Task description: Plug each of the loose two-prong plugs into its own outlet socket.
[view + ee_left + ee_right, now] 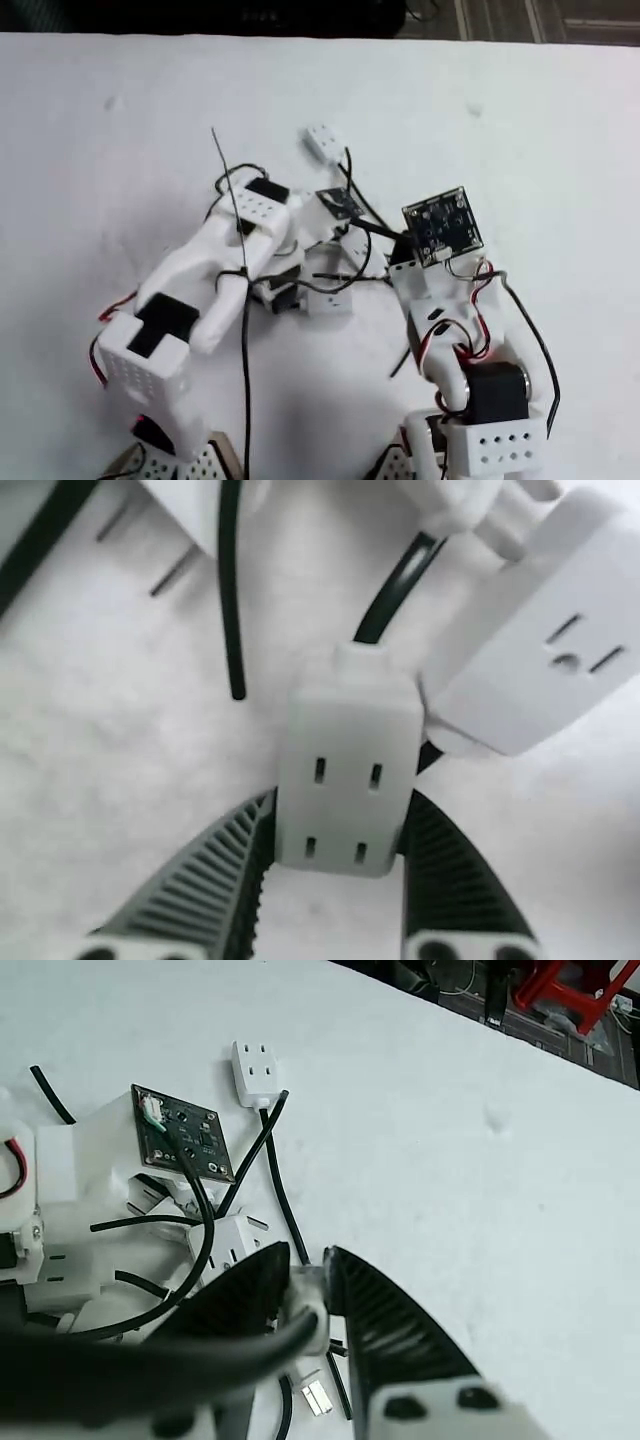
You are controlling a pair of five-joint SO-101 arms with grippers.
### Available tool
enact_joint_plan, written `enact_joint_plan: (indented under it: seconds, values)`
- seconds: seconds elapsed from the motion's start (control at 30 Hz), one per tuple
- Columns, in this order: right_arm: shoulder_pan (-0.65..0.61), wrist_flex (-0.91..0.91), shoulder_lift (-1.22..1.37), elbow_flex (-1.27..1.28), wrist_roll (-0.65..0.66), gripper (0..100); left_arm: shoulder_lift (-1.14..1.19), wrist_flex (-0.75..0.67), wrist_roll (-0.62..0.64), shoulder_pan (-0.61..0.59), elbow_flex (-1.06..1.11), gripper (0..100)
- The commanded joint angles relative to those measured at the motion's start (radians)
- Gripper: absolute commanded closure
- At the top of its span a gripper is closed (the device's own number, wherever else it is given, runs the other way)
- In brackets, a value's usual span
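- Left gripper (340,825): ribbed dark fingers (225,860) closed narrow on both flanks of the twin-pair outlet block (345,750). The block's face is turned to the wrist camera and all four slots are empty.
- Right gripper (307,1260): black fingers (385,1330) pinched on a small white plug (305,1295). A thick black cord (200,1350) runs off it beneath the wrist.
- Larger outlet block (540,670): just beside the held block, face bare, nothing plugged in. Cannot tell whether the two touch.
- Loose plug (185,505): near the held block, ungripped, its two prongs flat on the table.
- Arms, high view: the left arm enters from 7 o'clock and the right arm from 5 o'clock. Both grippers meet in a tangle of leads at table centre.
- Far outlet block (325,140): at 12 o'clock of that tangle, well apart from both grippers, on its own lead. Its slots read empty in the right wrist view.
- Table (120,150): white surface bearing all the above.
- Progress (judgement): no plug is seated in any socket that can be seen. One socket block and one plug are each in hand, so the first mating looks prepared but not yet made. Every insertion appears to remain, including the loose plug on the table.
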Motion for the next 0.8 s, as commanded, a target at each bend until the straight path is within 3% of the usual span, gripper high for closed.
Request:
enact_joint_plan:
  seconds: [0.0, 0.23, 0.53, 0.77]
  values:
    - [0.007, -0.024, -0.004, -0.014, 0.003, 98.1, -0.065, -0.011, 0.057, -0.061, -0.046, 98]
    - [0.005, -0.024, -0.004, -0.014, 0.005, 98.1, -0.220, -0.017, 0.069, -0.150, 0.041, 98]
    - [0.002, -0.022, -0.004, -0.014, 0.005, 98.1, -0.567, -0.029, 0.071, -0.170, 0.348, 98]
    - [0.001, -0.021, -0.002, -0.014, 0.005, 98.1, -0.555, -0.138, 0.069, -0.171, 0.517, 97]
